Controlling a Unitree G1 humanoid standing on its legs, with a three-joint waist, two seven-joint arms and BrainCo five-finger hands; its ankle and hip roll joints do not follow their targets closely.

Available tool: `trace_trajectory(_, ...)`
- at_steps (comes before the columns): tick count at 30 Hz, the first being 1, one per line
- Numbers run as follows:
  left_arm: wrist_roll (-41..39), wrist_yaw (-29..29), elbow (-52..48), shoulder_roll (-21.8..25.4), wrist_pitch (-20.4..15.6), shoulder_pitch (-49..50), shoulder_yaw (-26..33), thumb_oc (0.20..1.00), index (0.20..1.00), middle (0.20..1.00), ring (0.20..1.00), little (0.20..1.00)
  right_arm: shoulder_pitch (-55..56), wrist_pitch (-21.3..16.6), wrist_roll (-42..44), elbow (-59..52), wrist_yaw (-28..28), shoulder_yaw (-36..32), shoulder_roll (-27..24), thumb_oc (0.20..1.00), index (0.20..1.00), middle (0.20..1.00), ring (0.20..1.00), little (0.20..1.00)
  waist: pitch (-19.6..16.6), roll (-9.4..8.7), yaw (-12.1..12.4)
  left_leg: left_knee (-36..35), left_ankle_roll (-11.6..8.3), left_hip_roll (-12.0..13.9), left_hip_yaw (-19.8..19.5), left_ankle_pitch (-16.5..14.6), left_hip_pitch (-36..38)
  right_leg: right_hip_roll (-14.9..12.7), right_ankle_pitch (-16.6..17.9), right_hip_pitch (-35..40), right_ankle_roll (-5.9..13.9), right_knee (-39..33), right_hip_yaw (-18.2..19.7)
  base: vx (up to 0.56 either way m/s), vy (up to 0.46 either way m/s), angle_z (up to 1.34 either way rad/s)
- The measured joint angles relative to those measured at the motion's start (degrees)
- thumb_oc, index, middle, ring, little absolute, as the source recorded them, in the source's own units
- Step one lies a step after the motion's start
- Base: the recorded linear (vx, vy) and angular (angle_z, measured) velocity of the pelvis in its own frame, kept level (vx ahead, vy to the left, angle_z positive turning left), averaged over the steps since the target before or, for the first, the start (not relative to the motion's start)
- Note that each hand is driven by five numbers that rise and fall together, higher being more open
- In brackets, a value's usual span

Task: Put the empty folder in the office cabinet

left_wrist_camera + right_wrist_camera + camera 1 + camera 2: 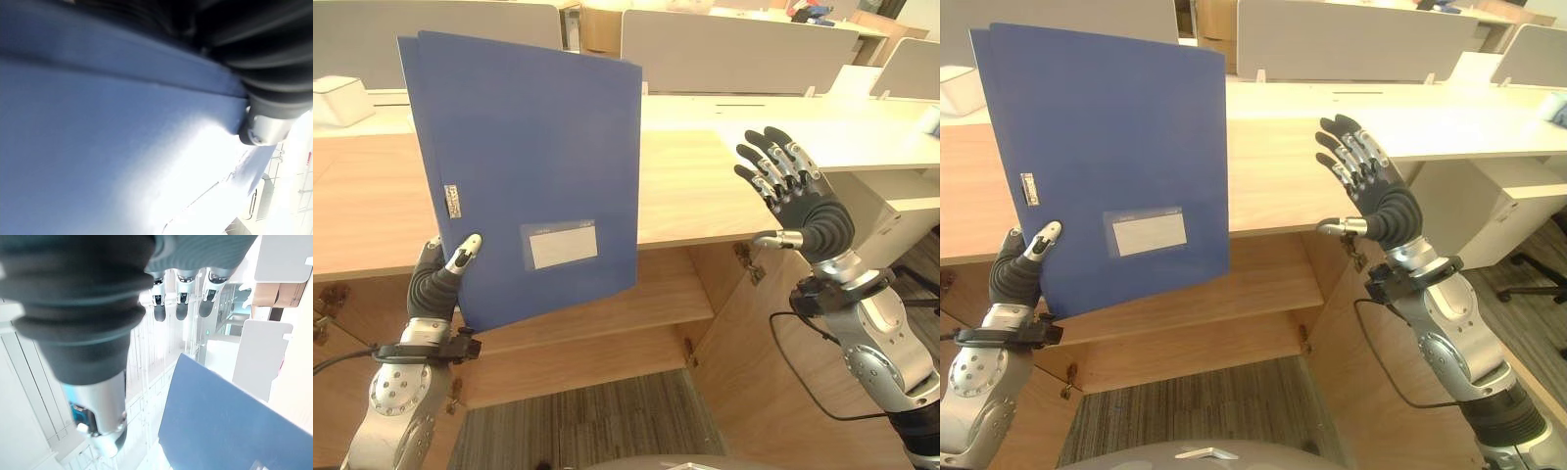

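Note:
A blue folder with a white label stands upright in front of the wooden desk, held at its lower left corner by my left hand, whose thumb lies on the front cover. The same folder fills the left wrist view as blue folder cover. My right hand is raised at the right, fingers straight and spread, holding nothing, well clear of the folder. Below the desk the office cabinet stands open, with wooden shelves showing. In the right wrist view the folder's corner shows past my fingers.
The open cabinet door hangs at the right, below my right arm. A wooden desk top runs across above the cabinet. Grey partitions and a white desk stand behind. Carpet lies below.

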Motion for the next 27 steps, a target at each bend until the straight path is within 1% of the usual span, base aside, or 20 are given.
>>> trace_trajectory(2, -0.1, -0.2, 0.0, -0.1, 0.0, -1.1, -0.8, 0.2, 0.2, 0.2, 0.2, 0.2, -0.9, 0.1, -0.5, 1.6, -0.7, 0.6, -0.1, 1.0, 1.0, 1.0, 1.0, 1.0, 0.0, 0.04, 0.2, 0.0, 0.0, 0.0, -0.1, 0.0, -0.1, 0.0, 0.0, -0.1, 0.0, 0.0, 0.0, 0.0, 0.0, 0.0)
trace_trajectory(4, -0.1, -0.5, 0.0, -0.1, 0.0, -1.3, -1.0, 0.2, 0.2, 0.2, 0.2, 0.2, -3.0, 0.2, -0.5, 4.1, -1.7, 3.0, -0.1, 1.0, 1.0, 1.0, 1.0, 1.0, 0.0, 0.18, 0.5, 0.0, -0.01, 0.0, 0.0, 0.0, -0.1, 0.0, 0.0, 0.0, 0.01, 0.1, 0.0, 0.02, -0.002, 0.0)
trace_trajectory(5, -0.1, -0.4, 0.0, -0.1, 0.2, -1.9, -1.6, 0.2, 0.2, 0.2, 0.2, 0.2, -5.7, 0.8, -1.1, 7.0, -2.6, 5.2, -0.1, 1.0, 1.0, 1.0, 1.0, 1.0, 0.0, 0.19, 0.4, 0.0, -0.01, 0.0, -0.1, 0.0, -0.1, 0.0, 0.0, 0.0, 0.0, 0.1, 0.0, 0.0, 0.0, 0.0)
trace_trajectory(6, -0.1, -0.4, 0.0, -0.1, 0.2, -1.9, -1.6, 0.2, 0.2, 0.2, 0.2, 0.2, -5.7, 0.8, -1.1, 7.0, -2.6, 5.2, -0.1, 1.0, 1.0, 1.0, 1.0, 1.0, 0.0, 0.19, 0.4, 0.0, -0.01, 0.0, -0.1, 0.0, -0.1, 0.0, 0.0, 0.0, 0.0, 0.1, 0.0, 0.0, 0.0, 0.0)
trace_trajectory(8, 0.0, -0.6, -0.1, -0.1, 0.3, -3.6, -3.4, 0.2, 0.2, 0.2, 0.2, 0.2, -7.6, 1.4, -1.5, 10.2, -3.6, 6.9, 0.2, 1.0, 1.0, 1.0, 1.0, 1.0, 0.0, 0.11, 1.5, 0.0, -0.01, 0.0, -0.2, 0.0, -0.1, 0.0, 0.0, 0.0, 0.0, 0.1, -0.1, 0.0, 0.0, 0.0)
trace_trajectory(10, 0.0, -0.6, -0.1, -0.1, 0.3, -3.6, -3.4, 0.2, 0.2, 0.2, 0.2, 0.2, -7.6, 1.4, -1.5, 10.2, -3.6, 6.9, 0.2, 1.0, 1.0, 1.0, 1.0, 1.0, 0.0, 0.11, 1.5, 0.0, -0.01, 0.0, -0.2, 0.0, -0.1, 0.0, 0.0, 0.0, 0.0, 0.1, -0.1, 0.0, 0.0, 0.0)
trace_trajectory(11, -0.1, -0.1, -0.1, -0.1, 0.4, -4.0, -3.4, 0.2, 0.2, 0.2, 0.2, 0.2, -10.1, 2.3, -1.9, 12.4, -4.1, 9.3, 1.0, 1.0, 1.0, 1.0, 1.0, 1.0, 0.0, 0.11, 1.7, 0.0, -0.01, 0.0, -0.2, 0.0, -0.1, 0.0, 0.0, 0.1, 0.0, 0.1, -0.1, 0.0, 0.0, 0.0)
trace_trajectory(15, -0.1, 0.0, -0.1, 0.0, 0.5, -5.2, -4.3, 0.2, 0.2, 0.2, 0.2, 0.2, -10.9, 2.8, -1.9, 12.7, -4.0, 10.4, 1.1, 1.0, 1.0, 1.0, 1.0, 1.0, -0.1, -0.04, 1.8, 0.0, -0.02, 0.0, -0.4, 0.0, -0.2, 0.0, 0.0, 0.1, -0.01, 0.1, -0.3, 0.04, -0.013, 0.02)
trace_trajectory(16, -0.6, 0.1, -0.1, 0.1, 1.1, -6.1, -5.7, 0.2, 0.2, 0.2, 0.2, 0.2, -13.2, 3.7, -1.1, 13.7, -4.1, 12.4, 2.6, 1.0, 1.0, 1.0, 1.0, 1.0, -0.1, -0.15, 1.8, 0.0, 0.0, 0.1, -0.4, 0.0, -0.1, 0.1, 0.0, 0.1, -0.03, 0.1, -0.4, 0.04, -0.009, -0.01)
trace_trajectory(17, -1.5, -0.2, -0.1, 0.4, 1.2, -7.5, -7.9, 0.2, 0.2, 0.2, 0.2, 0.2, -16.3, 4.0, -0.2, 15.2, -4.0, 15.7, 3.4, 1.0, 1.0, 1.0, 1.0, 1.0, -0.1, -0.19, 1.7, 0.0, -0.01, 0.1, -0.4, 0.0, -0.2, 0.1, 0.0, 0.1, -0.02, 0.0, -0.4, 0.04, -0.009, 0.0)
trace_trajectory(18, -1.6, -0.6, -0.1, 0.5, 1.3, -8.2, -8.7, 0.2, 0.2, 0.2, 0.2, 0.2, -18.0, 4.4, -0.1, 15.8, -3.9, 17.3, 3.5, 1.0, 1.0, 1.0, 1.0, 1.0, -0.1, -0.26, 1.7, -0.1, -0.01, 0.1, -0.4, 0.0, -0.2, 0.1, 0.0, 0.1, -0.02, -0.1, -0.4, 0.0, 0.0, 0.0)
trace_trajectory(20, -2.5, -1.4, -0.4, 0.4, 1.3, -8.6, -10.3, 0.2, 0.2, 0.2, 0.2, 0.2, -19.4, 4.9, 0.2, 17.7, -4.0, 17.5, 5.5, 1.0, 1.0, 1.0, 1.0, 1.0, -0.2, -0.53, 1.9, 0.0, -0.04, 0.1, -0.4, 0.0, -0.3, 0.1, 0.0, 0.0, -0.03, 0.0, -0.4, 0.0, 0.0, 0.0)
trace_trajectory(22, -3.8, -1.9, -0.4, 0.4, 1.5, -8.5, -10.7, 0.2, 0.2, 0.2, 0.2, 0.2, -19.4, 5.3, 0.3, 19.3, -4.1, 17.5, 7.0, 1.0, 1.0, 1.0, 1.0, 1.0, -0.2, -0.82, 2.2, 0.0, -0.03, 0.1, -0.4, 0.0, -0.3, 0.1, 0.0, 0.0, -0.04, 0.0, -0.4, 0.0, 0.0, 0.0)
trace_trajectory(25, -5.0, -1.9, -0.4, 0.4, 1.6, -8.5, -10.9, 0.2, 0.2, 0.2, 0.2, 0.2, -19.4, 6.2, 0.5, 19.7, -4.0, 17.6, 7.5, 1.0, 1.0, 1.0, 1.0, 1.0, -0.1, -0.98, 2.3, 0.0, -0.03, 0.1, -0.4, 0.0, -0.4, 0.1, 0.0, -0.1, -0.04, 0.1, -0.4, 0.0, 0.0, 0.0)
trace_trajectory(27, -5.5, -1.8, -0.3, 0.4, 1.6, -8.5, -11.3, 0.2, 0.2, 0.2, 0.2, 0.2, -19.5, 6.3, 2.1, 19.8, -4.0, 17.7, 7.5, 1.0, 1.0, 1.0, 1.0, 1.0, -0.1, -1.06, 2.4, 0.0, -0.03, 0.1, -0.4, 0.0, -0.4, 0.1, 0.0, -0.1, -0.04, 0.1, -0.4, 0.0, 0.0, 0.0)
